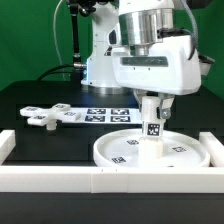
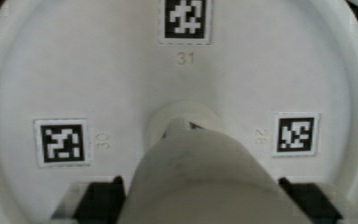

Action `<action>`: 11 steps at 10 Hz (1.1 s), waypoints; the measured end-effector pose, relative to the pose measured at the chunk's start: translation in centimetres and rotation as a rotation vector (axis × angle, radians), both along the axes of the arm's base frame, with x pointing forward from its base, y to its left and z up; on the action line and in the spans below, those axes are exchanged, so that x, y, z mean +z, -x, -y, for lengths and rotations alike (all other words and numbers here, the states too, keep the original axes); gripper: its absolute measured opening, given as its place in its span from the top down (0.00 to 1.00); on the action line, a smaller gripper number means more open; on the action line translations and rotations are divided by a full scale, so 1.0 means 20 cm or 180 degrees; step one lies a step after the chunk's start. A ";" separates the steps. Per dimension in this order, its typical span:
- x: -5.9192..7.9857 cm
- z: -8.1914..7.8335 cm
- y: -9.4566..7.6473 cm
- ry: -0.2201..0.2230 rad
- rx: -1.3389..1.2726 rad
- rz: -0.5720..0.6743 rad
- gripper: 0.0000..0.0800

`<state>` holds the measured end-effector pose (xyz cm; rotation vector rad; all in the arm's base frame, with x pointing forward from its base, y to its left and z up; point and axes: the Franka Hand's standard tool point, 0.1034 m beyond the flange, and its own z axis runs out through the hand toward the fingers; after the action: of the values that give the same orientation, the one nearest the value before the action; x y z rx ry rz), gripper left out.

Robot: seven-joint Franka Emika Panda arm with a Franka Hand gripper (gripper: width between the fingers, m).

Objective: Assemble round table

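Note:
The large rimmed round disc lies flat on the black table against the front border bar. The short cylindrical leg stands upright on the disc's centre, with a tag on its side. My gripper comes straight down over it, its fingers closed on the leg's upper part. In the wrist view the leg runs down between my fingertips onto the disc, which shows three tags. The cross-shaped foot lies loose at the exterior view's left.
The marker board lies behind the disc. Long white border bars run along the front and the left of the work area. The arm's base stands at the back.

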<state>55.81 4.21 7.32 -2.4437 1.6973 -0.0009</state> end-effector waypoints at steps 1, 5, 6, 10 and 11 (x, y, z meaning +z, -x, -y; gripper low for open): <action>0.00 0.00 0.00 -0.0023 -0.0073 -0.0008 0.49; 0.01 -0.02 -0.01 0.0018 0.0358 0.0044 0.20; 0.01 -0.03 -0.01 0.0031 0.0520 0.0066 0.19; 0.01 -0.03 -0.01 0.0164 0.1685 0.0217 0.19; 0.01 -0.03 -0.01 0.0230 0.2092 0.0264 0.19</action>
<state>56.10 4.80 7.55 -2.8834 0.8107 -0.0810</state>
